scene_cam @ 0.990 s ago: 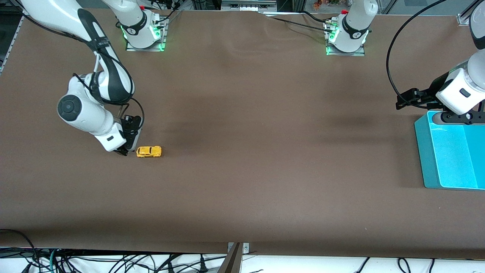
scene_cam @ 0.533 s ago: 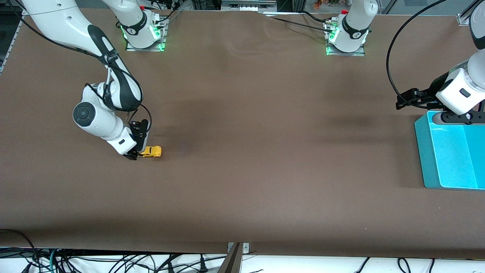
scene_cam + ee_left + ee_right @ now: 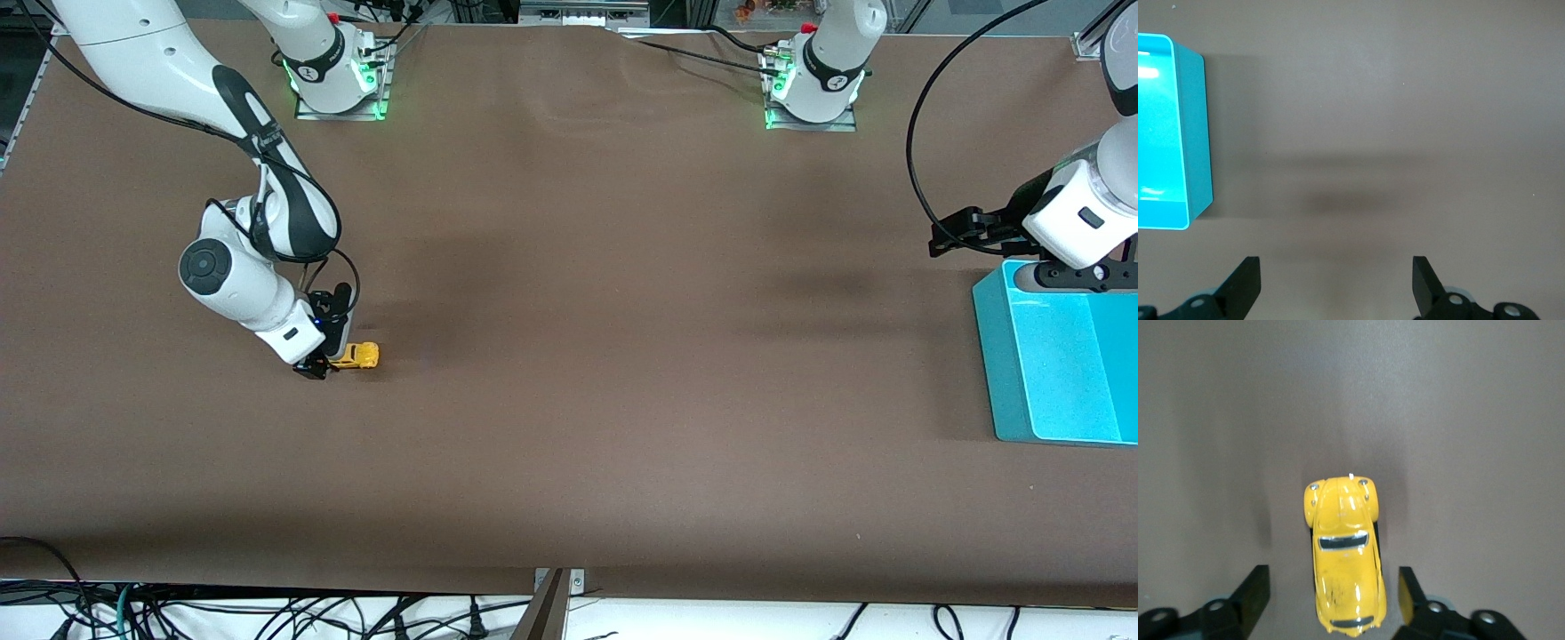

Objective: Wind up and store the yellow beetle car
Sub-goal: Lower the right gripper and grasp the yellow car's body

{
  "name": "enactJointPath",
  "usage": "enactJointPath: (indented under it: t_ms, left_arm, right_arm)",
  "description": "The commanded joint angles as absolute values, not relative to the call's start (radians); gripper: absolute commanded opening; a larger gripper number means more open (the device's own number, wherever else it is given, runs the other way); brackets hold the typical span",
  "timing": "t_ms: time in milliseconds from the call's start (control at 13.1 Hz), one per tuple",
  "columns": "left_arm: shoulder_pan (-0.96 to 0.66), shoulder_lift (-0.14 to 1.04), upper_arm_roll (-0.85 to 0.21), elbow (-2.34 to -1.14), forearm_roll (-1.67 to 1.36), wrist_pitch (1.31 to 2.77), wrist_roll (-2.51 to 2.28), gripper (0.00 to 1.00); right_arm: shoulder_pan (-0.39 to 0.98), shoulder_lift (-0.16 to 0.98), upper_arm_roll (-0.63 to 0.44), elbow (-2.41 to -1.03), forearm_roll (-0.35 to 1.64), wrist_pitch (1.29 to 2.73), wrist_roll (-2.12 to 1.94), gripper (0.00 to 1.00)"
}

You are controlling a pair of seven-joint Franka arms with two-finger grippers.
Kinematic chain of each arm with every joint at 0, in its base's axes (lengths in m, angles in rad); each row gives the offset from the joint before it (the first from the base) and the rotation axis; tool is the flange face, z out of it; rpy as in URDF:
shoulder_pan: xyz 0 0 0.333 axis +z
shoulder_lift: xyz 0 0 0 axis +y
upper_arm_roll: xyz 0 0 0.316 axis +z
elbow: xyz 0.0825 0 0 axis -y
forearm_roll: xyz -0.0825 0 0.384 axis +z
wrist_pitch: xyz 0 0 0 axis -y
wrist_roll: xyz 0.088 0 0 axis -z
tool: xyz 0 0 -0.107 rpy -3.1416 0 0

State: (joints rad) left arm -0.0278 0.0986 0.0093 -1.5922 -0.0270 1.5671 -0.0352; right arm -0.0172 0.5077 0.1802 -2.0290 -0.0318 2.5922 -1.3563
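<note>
Two arms: both are reaching over one brown table [image 3: 569, 356], their bases standing along the top edge of the front view.
Right arm: it is coming down from the upper left of the front view and bending low at the middle left of the frame.
Right gripper [image 3: 322, 363]: it is sitting low at the table, straddling one end of the yellow beetle car [image 3: 357, 356]; in the right wrist view the gripper [image 3: 1333, 592] is showing its two dark fingers [image 3: 1253, 593] standing apart, one on each side of the car, with a gap of bare table between each finger and the body, so nothing is being clamped.
Yellow beetle car: it is resting on its wheels on the table at the middle left of the front view, toward the right arm's end; in the right wrist view the car [image 3: 1345, 553] is lying lengthwise between the fingers at the lower centre of the frame, its rounded end with two small lamps pointing away from the gripper.
Left arm: it is waiting at the right edge of the front view.
Left gripper [image 3: 1067, 274]: it is hanging high over bare table beside the turquoise bin [image 3: 996, 356]; in the left wrist view the gripper [image 3: 1337, 287] is showing its fingers [image 3: 1245, 287] spread wide and holding nothing, with the bin [image 3: 1197, 133] at the frame's left edge.
Turquoise bin: it is sitting on the table at the middle right of the front view, toward the left arm's end, well apart from the car.
</note>
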Motion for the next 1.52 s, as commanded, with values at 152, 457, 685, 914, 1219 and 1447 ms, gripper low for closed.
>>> enactJointPath:
  t_ms: [152,457,685,914,1219,1447]
  left_arm:
    - [-0.021,0.103,0.006,-1.578,-0.034,1.565,-0.018,1.00]
    - [-0.021,0.101,0.006,-1.578,-0.034,1.565,-0.017,1.00]
    - [-0.021,0.101,0.006,-1.578,-0.034,1.565,-0.018,1.00]
    - [-0.021,0.101,0.006,-1.578,-0.034,1.565,-0.018,1.00]
    - [-0.021,0.101,0.006,-1.578,-0.034,1.565,-0.017,1.00]
    - [-0.021,0.101,0.008,-1.578,-0.034,1.565,-0.018,1.00]
  right_arm:
    - [-0.020,0.514,0.198,-2.040,-0.055,2.629,-1.364,0.62]
    - [-0.018,0.512,0.204,-2.040,-0.058,2.628,-1.362,0.29]
    - [-0.020,0.509,0.206,-2.040,-0.060,2.623,-1.358,0.24]
    - [-0.020,0.511,0.213,-2.042,-0.058,2.622,-1.358,0.24]
    - [-0.023,0.522,0.212,-2.043,-0.058,2.622,-1.388,0.24]
    - [-0.032,0.522,0.210,-2.052,-0.057,2.623,-1.425,0.24]
